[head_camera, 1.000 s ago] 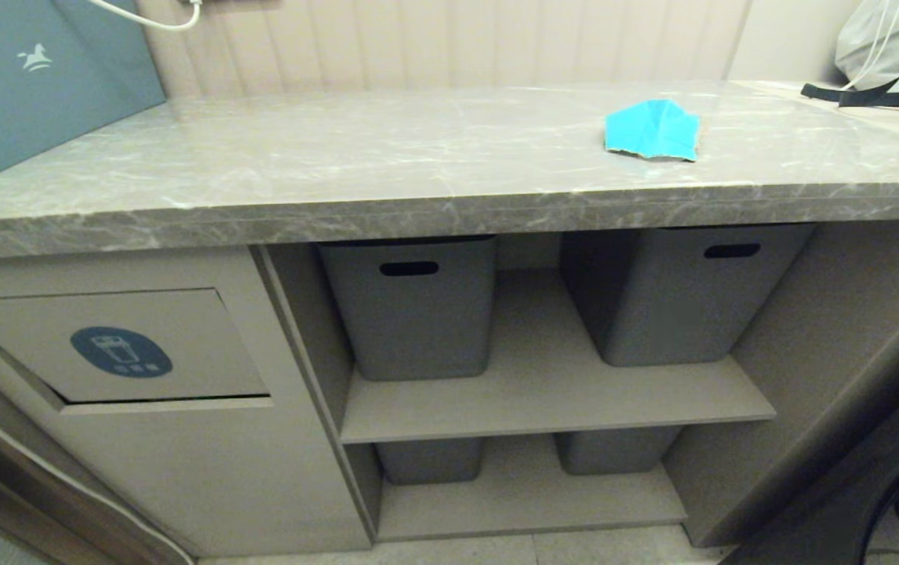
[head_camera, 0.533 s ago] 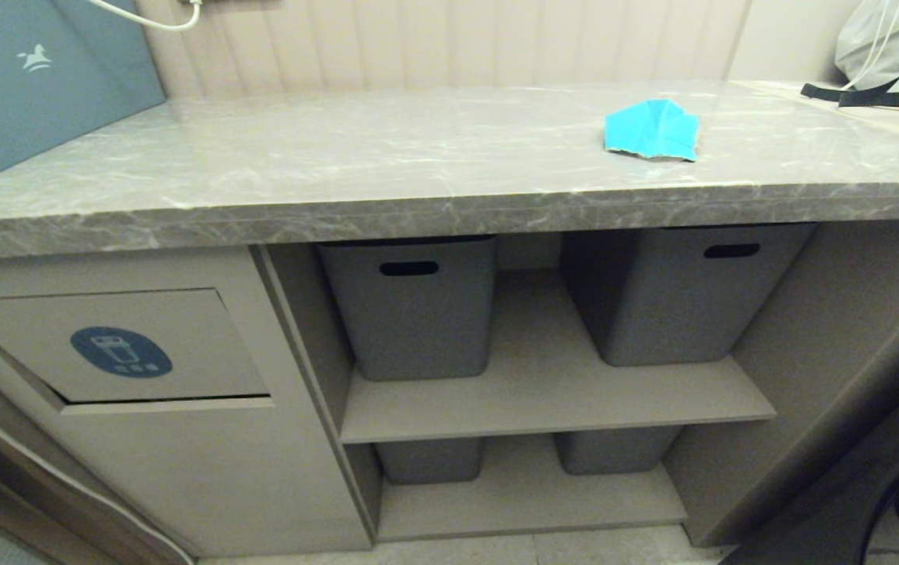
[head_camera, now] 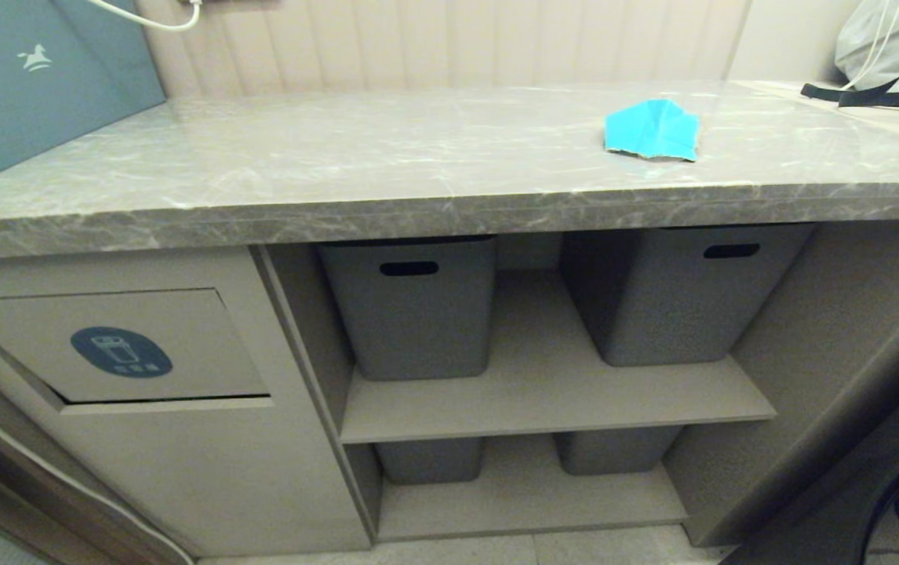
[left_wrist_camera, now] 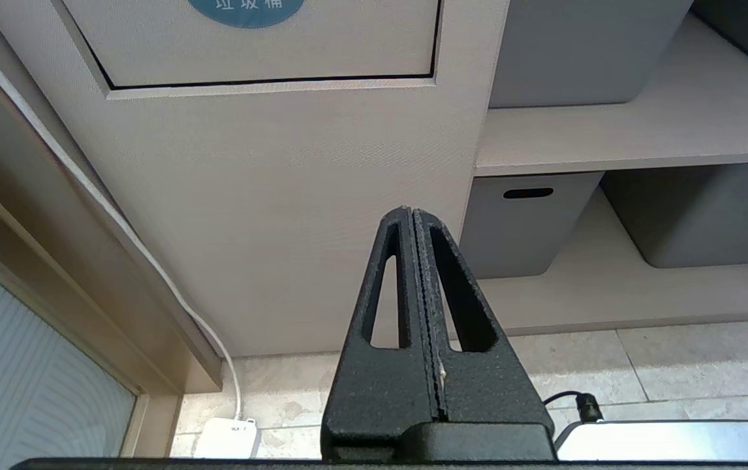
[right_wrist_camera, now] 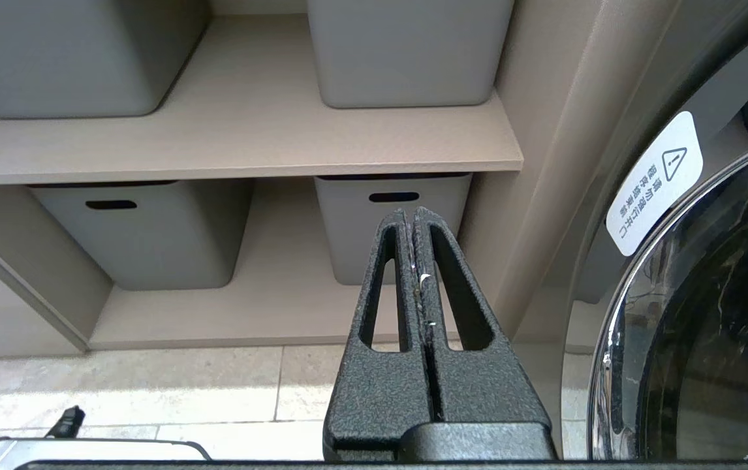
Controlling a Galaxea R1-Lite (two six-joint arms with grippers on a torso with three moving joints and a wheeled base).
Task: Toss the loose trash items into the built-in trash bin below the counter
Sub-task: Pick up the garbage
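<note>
One turquoise crumpled paper scrap, a loose trash item, lies on the grey marble counter toward its right end. Below the counter's left part is the built-in trash bin, a beige flap with a dark-blue oval sticker; the flap also shows in the left wrist view. Neither arm appears in the head view. My left gripper is shut and empty, held low in front of the beige cabinet below the flap. My right gripper is shut and empty, low before the open shelves.
Grey tubs with slot handles stand on the shelves right of the bin. A big dull-blue box leans at the counter's far left. A washing-machine door is at the right. A white cable and adapter lie on the tiled floor.
</note>
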